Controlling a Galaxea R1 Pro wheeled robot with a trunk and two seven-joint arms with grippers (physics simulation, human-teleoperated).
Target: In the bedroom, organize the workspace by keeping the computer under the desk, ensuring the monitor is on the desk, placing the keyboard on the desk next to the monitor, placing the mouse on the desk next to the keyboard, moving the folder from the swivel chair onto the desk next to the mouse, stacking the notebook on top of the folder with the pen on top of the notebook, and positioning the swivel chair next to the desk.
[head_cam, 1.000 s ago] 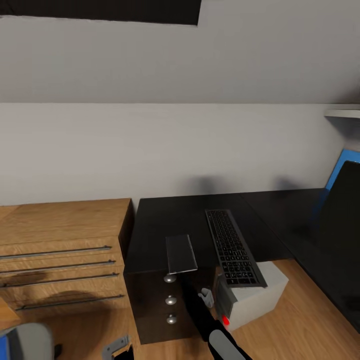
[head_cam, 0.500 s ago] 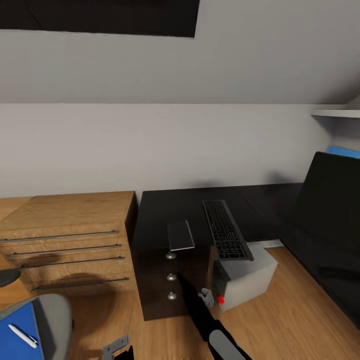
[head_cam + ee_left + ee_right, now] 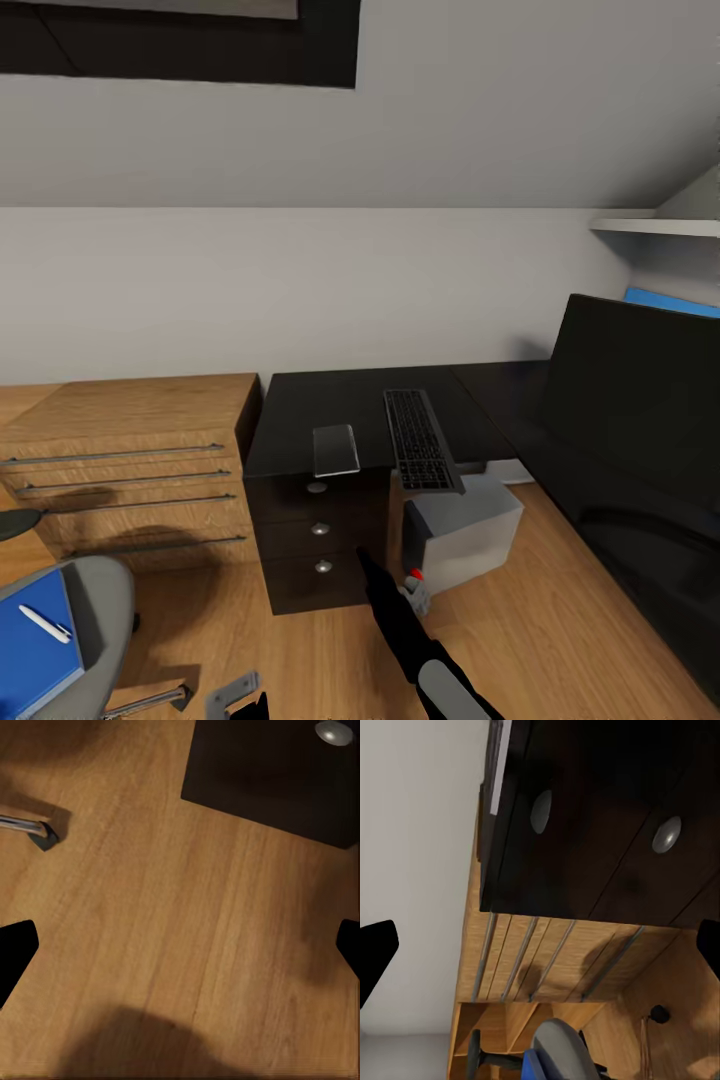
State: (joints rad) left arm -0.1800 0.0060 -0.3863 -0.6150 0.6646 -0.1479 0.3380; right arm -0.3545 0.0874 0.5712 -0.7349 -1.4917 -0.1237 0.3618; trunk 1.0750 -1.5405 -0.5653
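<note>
The black desk stands against the wall. A dark keyboard lies on it, its near end jutting past the front edge. Beside it a thin grey flat item also overhangs the edge. The grey computer with a red light sits on the floor by the desk's drawers. At right is the big black monitor. The grey swivel chair, lower left, carries a blue folder or notebook with a white pen on it. My right gripper is open, facing the drawer fronts. My left gripper is open over the floor.
A wooden dresser with long bar handles stands left of the desk. A white shelf hangs on the wall at right. The drawer unit has round knobs. A chair leg lies on the wooden floor near my left gripper.
The whole head view has pulled back and shifted: desk and keyboard look smaller, the monitor shows more, and the chair with the blue item and pen has come into view. Both arms keep their pose.
</note>
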